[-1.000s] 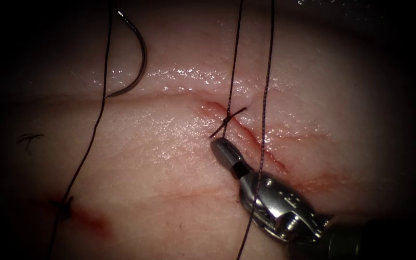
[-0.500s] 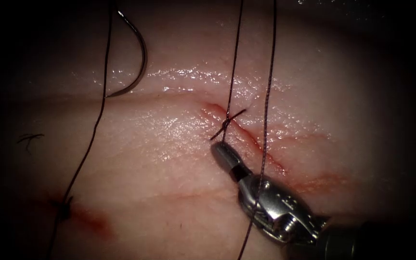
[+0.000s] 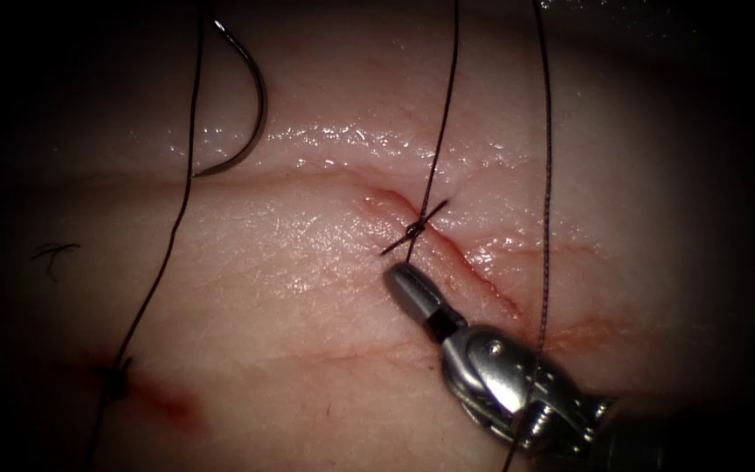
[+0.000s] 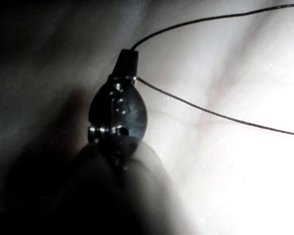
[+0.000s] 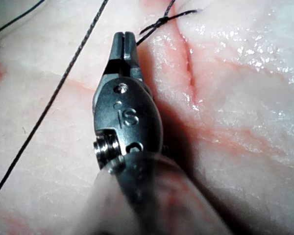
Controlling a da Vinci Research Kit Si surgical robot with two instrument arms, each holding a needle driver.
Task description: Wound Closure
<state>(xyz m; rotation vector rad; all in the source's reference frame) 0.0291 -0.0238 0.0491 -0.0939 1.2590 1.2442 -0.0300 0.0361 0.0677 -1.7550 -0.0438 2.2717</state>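
Tissue (image 3: 290, 288) first: one slab, with one cut (image 3: 474, 271) running diagonally through the middle, and it looks mostly pulled together.

Two tools. My right tool (image 3: 404, 281) sits low, just left of the cut, right under the knot. Its jaws are clamped, and as far as I can tell they pinch the short strand coming off the knot. My guess is it's there to anchor that end close to the tissue. In its own wrist view my left tool (image 4: 128, 55) is clenched on thread too, with the strand coming straight out of its tip. That would be the long end, held up and away.

One needle (image 3: 259, 105), and nobody's holding it. It's lying on the surface well left of the cut, not in the tissue. I'd say it's parked out of the way.

Thread (image 3: 437, 149): I count three long strands in the endoscope view. One runs up from the knot, one crosses my right tool's body, and one is off on the left.

One knot (image 3: 414, 230) on the cut, plus one older stitch (image 3: 115, 376) far left with red fluid (image 3: 168, 402) beside it. One loose snippet (image 3: 54, 253) too.
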